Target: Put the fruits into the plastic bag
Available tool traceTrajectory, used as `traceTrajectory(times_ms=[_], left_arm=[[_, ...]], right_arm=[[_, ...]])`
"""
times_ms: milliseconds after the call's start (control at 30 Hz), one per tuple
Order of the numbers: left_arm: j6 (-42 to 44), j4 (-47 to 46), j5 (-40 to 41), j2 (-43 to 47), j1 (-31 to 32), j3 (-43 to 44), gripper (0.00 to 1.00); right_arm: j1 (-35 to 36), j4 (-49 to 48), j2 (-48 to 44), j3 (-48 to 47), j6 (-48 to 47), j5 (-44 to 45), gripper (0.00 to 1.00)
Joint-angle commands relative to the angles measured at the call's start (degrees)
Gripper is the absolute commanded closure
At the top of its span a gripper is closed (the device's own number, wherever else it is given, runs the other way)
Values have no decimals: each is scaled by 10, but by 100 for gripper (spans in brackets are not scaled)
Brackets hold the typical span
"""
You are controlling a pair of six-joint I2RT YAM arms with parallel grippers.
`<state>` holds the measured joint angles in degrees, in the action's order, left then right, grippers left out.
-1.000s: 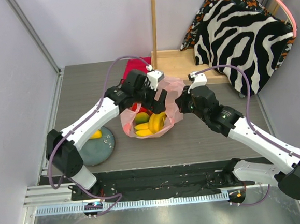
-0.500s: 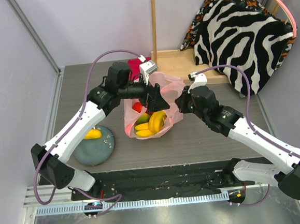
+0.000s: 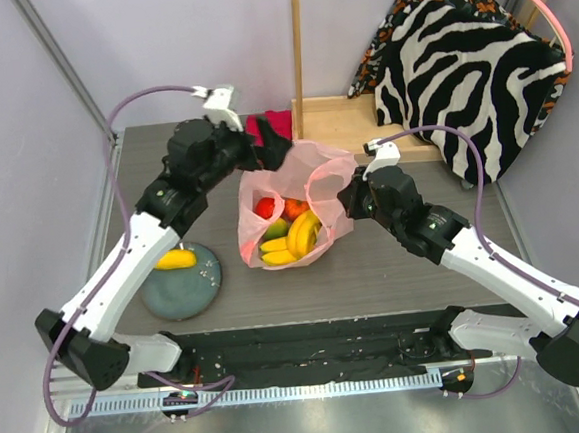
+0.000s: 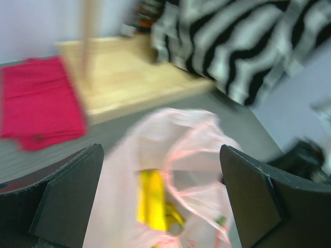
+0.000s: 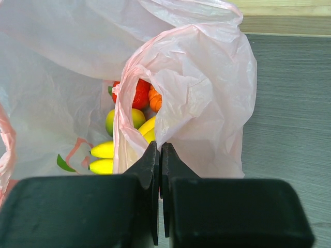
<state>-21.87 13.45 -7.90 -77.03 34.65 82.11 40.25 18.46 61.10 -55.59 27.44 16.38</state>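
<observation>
Rim of plastic bag (image 5: 207, 103) pinched tight in right gripper (image 5: 160, 151), mouth held agape for fruits (image 5: 135, 95) just beyond fingertips; left gripper (image 4: 161, 150) wide, empty, bag below it.

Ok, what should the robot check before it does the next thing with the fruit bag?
1. Right claw pinched shut on the plastic bag rim: ok.
2. Left claw open and empty: ok.
3. Bananas, red fruit, orange fruit and green fruit inside the bag: ok.
4. Bag mouth open: ok.
5. No fruit left out: cannot tell; a yellow thing lies on the plate.
</observation>
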Motion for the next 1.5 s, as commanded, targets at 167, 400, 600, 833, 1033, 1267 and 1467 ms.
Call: traceTrajectory(times_ms=[167, 400, 600, 833, 1033, 1267, 1467], left_arm=[[-134, 107, 310, 108, -169, -76, 0], [-207, 213, 446, 133, -223, -144, 0], [-269, 224, 384, 167, -325, -255, 0], [-347, 206, 369, 176, -375, -360, 0], [-368, 175, 325, 121, -388, -398, 0], [-367, 145, 303, 63, -392, -400, 0], [-374, 125, 267, 21, -411, -408, 0]], right_arm=[[-3, -27, -5, 5, 9, -4, 99], [-3, -28, -6, 6, 7, -1, 99], [-3, -33, -5, 11, 9, -7, 99], [-3, -36, -7, 13, 10, -10, 99], [-3, -36, -12, 15, 10, -11, 99], [-3, -36, -15, 19, 10, -6, 99], [-3, -37, -12, 17, 10, -6, 99]])
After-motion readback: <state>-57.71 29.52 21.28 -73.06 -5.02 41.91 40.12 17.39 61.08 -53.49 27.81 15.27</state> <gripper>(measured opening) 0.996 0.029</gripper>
